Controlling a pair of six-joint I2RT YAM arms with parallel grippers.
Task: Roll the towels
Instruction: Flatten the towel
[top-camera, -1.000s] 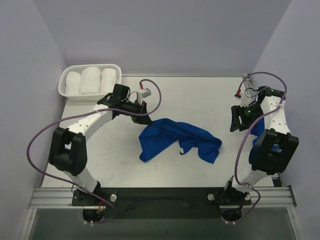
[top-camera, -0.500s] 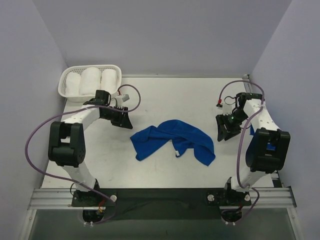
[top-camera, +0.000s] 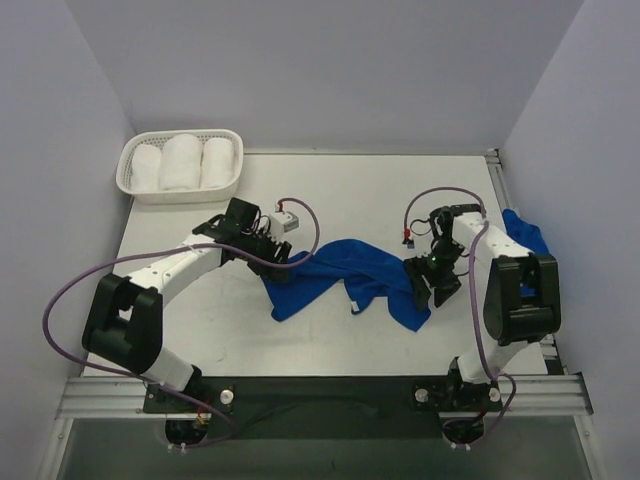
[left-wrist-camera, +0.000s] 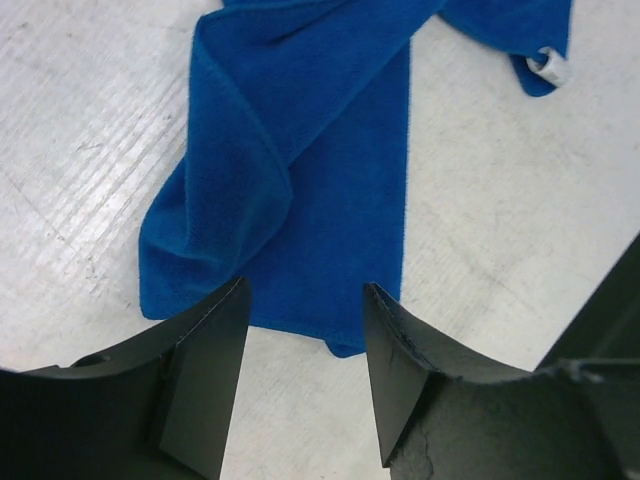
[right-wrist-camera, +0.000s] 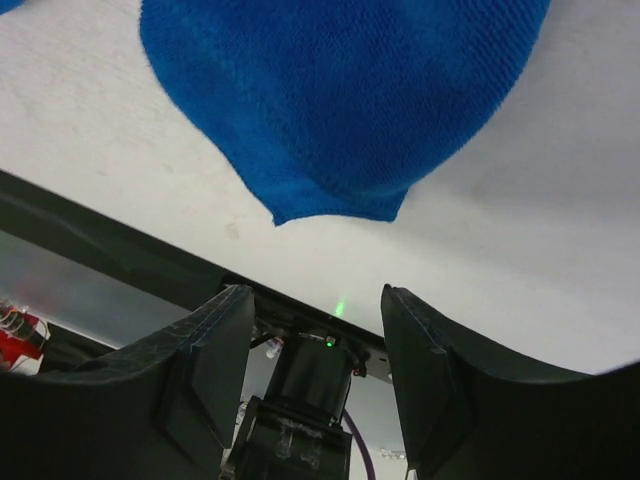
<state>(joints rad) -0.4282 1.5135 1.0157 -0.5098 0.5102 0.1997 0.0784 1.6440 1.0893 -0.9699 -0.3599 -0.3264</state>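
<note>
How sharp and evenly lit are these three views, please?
Top view: sharp, with soft even light and only faint shadows around the towel. Left wrist view: the towel weave is crisp, and the dark left fingers near the lens are slightly soft. Right wrist view: the towel is crisp, the table bright, and the right fingers in shadow.

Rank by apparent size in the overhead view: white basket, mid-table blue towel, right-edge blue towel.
Mid-table blue towel and white basket: about alike, too close to rank.
Right-edge blue towel: smallest, though the right arm partly hides it.
</note>
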